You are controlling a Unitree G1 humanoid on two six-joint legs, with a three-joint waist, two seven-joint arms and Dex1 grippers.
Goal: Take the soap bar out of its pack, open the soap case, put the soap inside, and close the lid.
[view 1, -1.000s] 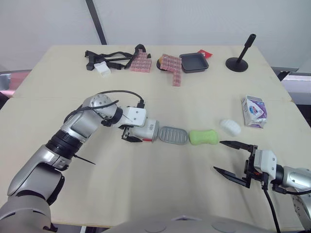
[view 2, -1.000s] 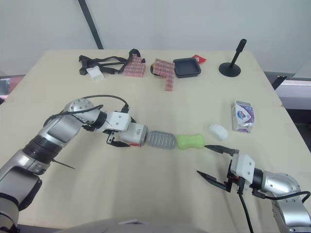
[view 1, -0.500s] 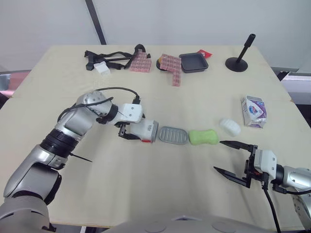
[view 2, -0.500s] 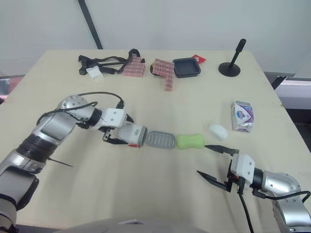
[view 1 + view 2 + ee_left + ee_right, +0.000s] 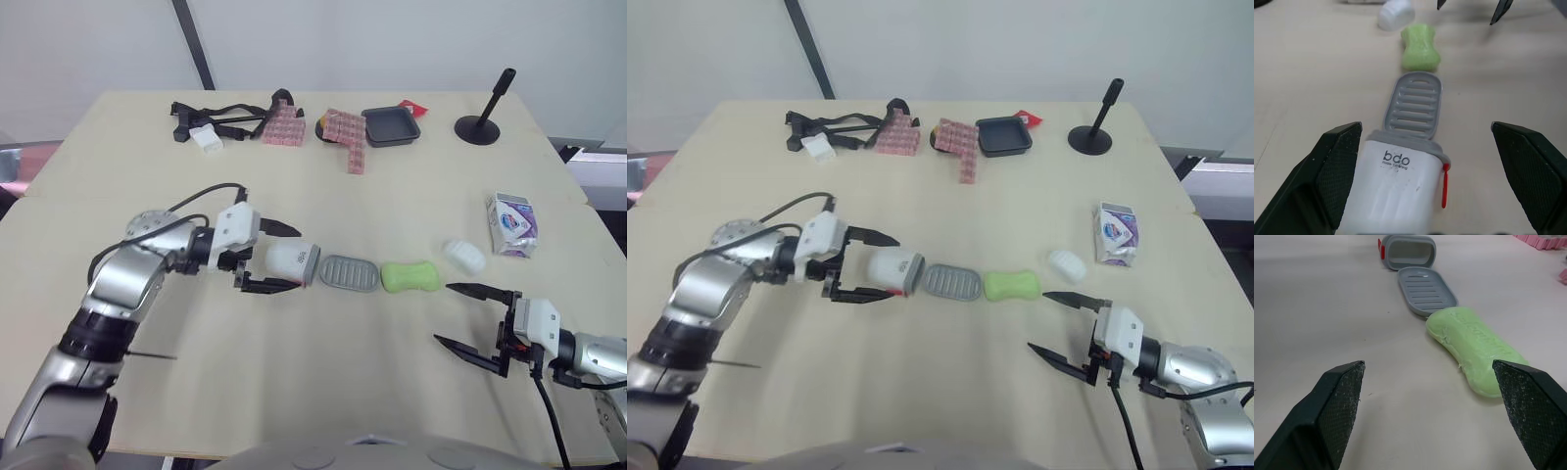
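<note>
Tool positions at the loading step. The left tool (image 5: 294, 259) is spread wide, one finger on each side of the white sleeve (image 5: 1396, 191) of the soap case and clear of it, so it holds nothing. The sleeve lies on its side on the desk (image 5: 323, 372). The grey ribbed tray (image 5: 349, 273) lies drawn out at its mouth, end to end with it. The green soap bar (image 5: 410, 276) lies bare on the desk just beyond the tray's far end, in line with it; whether the two touch cannot be told. The right tool (image 5: 443, 313), also spread and empty, hovers near the soap on the robot's side. A white rounded lump (image 5: 463, 257) sits just past the soap, and the soap pack (image 5: 511, 224) lies further off to the right.

Judged stage: soap unpacked, case open, soap not yet in. The next move calls for a grip across the bar's narrow waist, a short carry onto the tray, then sliding tray and sleeve together.

The left wrist view shows the lettering "bdo" and a red tab (image 5: 1444, 188) on the sleeve. The right wrist view looks into the sleeve's hollow, empty mouth and shows the soap's ragged edge. The eye views alone take in the whole pack.
</note>
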